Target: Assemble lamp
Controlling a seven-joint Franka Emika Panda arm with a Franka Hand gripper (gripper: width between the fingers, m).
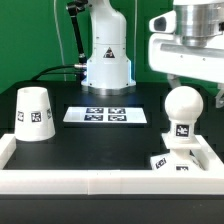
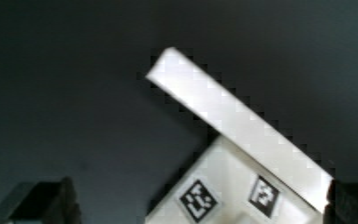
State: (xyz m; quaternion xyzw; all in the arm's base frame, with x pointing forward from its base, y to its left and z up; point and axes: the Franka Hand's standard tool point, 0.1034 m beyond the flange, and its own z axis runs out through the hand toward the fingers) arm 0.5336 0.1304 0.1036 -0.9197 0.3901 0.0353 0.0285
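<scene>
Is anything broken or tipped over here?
Nothing looks broken or tipped. The bulb stands on the base by the wall, and the shade sits mouth-down on the exterior view's left, not yet fitted.

exterior view evenly lit and fairly sharp, whites kinda blown out, wrist view dim, soft, blurry all over

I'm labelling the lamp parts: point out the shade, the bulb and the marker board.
shade (image 1: 34, 112): exterior view, on its side wall above the tag.
bulb (image 1: 183, 104): exterior view, on the round ball.
marker board (image 1: 106, 115): exterior view, on its middle, among the tags.
</scene>
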